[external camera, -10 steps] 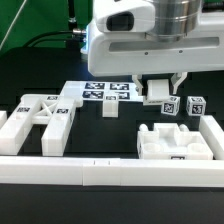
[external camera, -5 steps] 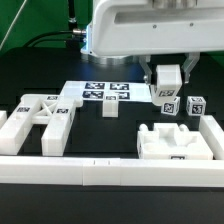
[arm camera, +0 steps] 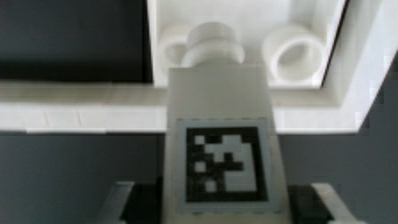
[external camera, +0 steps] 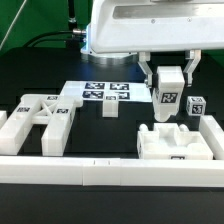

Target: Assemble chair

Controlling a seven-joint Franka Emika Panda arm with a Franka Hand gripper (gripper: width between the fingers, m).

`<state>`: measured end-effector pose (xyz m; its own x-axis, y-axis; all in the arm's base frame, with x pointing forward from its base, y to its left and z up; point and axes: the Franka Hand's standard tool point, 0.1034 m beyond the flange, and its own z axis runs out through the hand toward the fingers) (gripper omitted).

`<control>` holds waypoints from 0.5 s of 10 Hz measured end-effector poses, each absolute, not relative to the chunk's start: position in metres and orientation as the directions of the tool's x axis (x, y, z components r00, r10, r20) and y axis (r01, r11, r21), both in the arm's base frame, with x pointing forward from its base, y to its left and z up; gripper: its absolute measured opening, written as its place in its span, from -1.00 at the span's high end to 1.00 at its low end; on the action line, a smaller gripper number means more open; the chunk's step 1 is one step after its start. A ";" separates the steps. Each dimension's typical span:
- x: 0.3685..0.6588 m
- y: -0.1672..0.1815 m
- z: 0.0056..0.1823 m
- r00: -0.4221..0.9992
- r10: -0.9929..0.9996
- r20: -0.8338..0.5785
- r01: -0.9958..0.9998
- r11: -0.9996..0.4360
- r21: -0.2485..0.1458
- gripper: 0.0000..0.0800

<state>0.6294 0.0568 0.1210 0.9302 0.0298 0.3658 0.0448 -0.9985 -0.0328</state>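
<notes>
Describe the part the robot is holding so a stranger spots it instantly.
Find the big white arm at the exterior view's top. Between its jaws is a tagged white post, behind the seat block. Unlike the cube beside it, it is gripped.

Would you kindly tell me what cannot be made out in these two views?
Exterior view: the tool covers the sides of the held chair part, so the contact is hidden.
Exterior view: the tag on the small cube is too small to read.
Wrist view: the seat block is blurred, and the held chair part hides much of it.
Wrist view: the tool's fingers are cut off by the picture edge.
</notes>
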 end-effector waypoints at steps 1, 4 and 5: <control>0.635 0.066 0.124 0.893 0.040 0.447 0.058 -0.998 -0.027 0.28; 0.637 0.078 0.119 0.802 0.067 0.593 0.088 -0.996 -0.005 0.28; 0.637 0.078 0.119 0.813 0.068 0.578 0.088 -0.996 -0.007 0.28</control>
